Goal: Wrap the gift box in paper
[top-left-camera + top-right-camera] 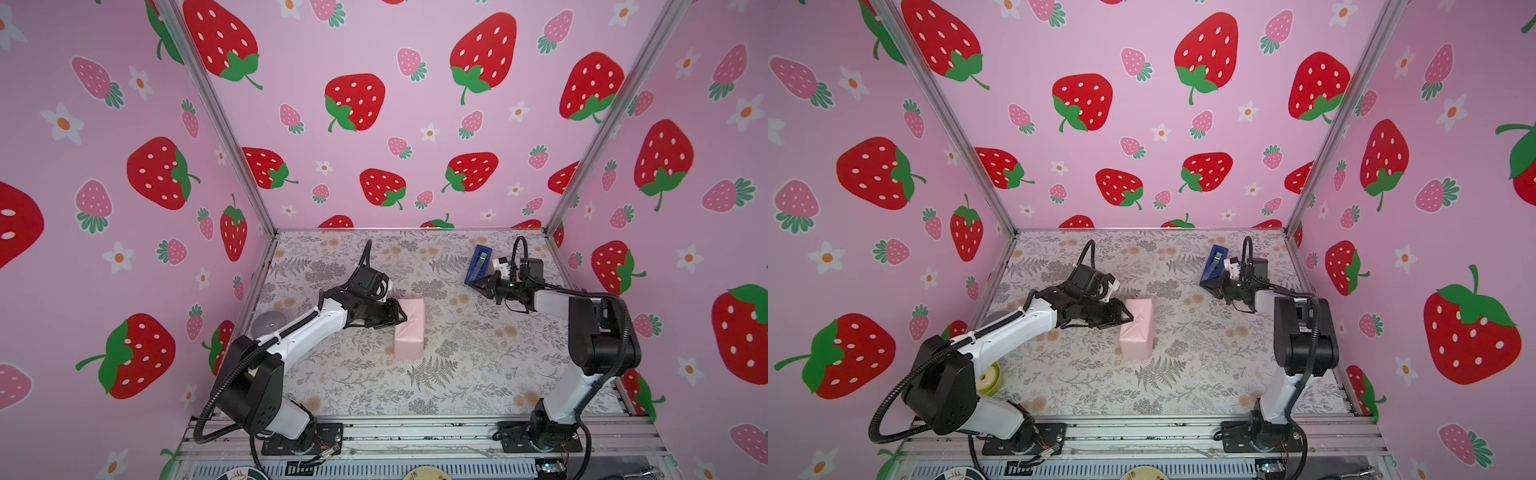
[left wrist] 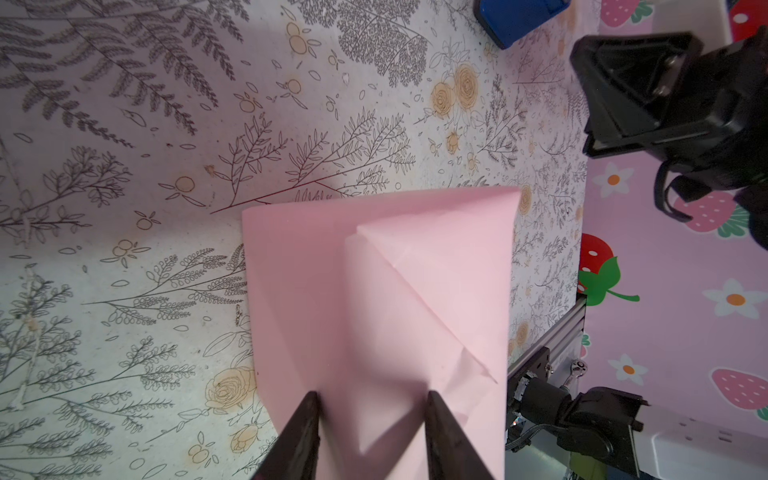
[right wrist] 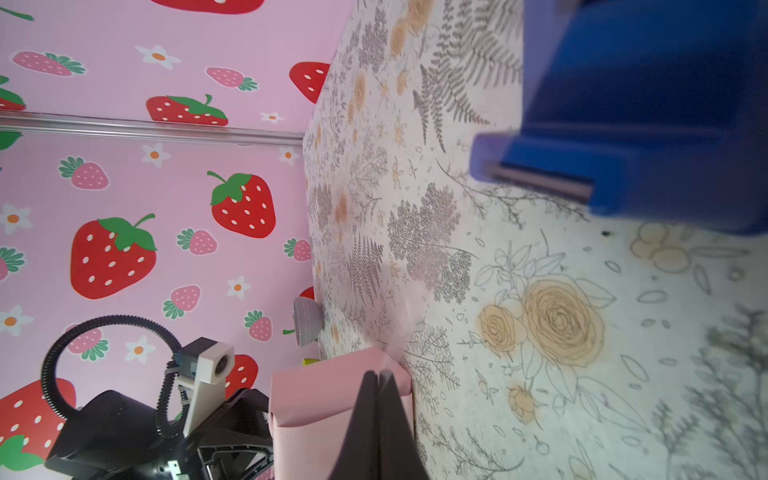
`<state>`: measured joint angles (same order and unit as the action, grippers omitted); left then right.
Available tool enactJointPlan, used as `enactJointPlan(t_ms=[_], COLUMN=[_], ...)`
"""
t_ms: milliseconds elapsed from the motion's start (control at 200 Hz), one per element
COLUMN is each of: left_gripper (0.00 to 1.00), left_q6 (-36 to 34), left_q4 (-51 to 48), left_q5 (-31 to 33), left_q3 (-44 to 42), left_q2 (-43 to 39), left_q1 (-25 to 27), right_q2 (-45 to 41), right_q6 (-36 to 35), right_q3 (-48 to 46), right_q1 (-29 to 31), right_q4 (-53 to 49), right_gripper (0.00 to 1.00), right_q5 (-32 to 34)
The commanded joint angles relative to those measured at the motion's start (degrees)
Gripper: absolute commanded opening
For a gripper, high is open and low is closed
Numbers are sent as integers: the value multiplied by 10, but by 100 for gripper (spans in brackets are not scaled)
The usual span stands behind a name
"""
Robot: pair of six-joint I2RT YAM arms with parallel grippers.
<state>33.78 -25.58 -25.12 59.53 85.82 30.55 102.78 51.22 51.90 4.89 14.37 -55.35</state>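
Your left arm (image 1: pixel 307 332) reaches low to the paper (image 1: pixel 409 338) wrapped up in the middle of the table (image 1: pixel 457 370), left gripper (image 1: pixel 402 316) fingers half apart against its folded end; right gripper (image 1: pixel 471 284) is pinched shut beside the tape dispenser (image 1: pixel 480 262)

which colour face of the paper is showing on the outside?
Pale pink; the paper shows best in the left wrist view.

We see the paper (image 1: pixel 409 332) in plain pale pink. Beneath it the table cover (image 1: pixel 478 365) is whitish, printed with grey ferns and tan roses. Beyond the paper, the tape dispenser (image 1: pixel 478 264) is blue. The walls (image 1: pixel 374 41) around are pink with red strawberries, green leaves and white flowers.
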Motion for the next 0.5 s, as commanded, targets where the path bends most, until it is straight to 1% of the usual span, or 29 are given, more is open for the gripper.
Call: enactJointPlan(t_ms=[0,120,265,395,495], left_gripper=[43,43,43,43,43], left_q6=[-11,-14,-15,-20,-25], left_q4=[-65,-68,-71,-75,-79], left_q5=[41,41,40,33,34], left_q3=[-10,-8,-7,-5,-3], left_q2=[31,33,38,44,45], left_q1=[5,5,4,5,6], right_q2=[-12,19,60,89,92], right_q6=[-19,-43,-96,-164,-192], right_q3=[-11,-20,-20,2,7], right_q1=[3,3,2,-7,-17], right_q4=[7,-2,-40,-119,-155], right_gripper=[0,0,0,0,0], right_q5=[0,10,47,109,156])
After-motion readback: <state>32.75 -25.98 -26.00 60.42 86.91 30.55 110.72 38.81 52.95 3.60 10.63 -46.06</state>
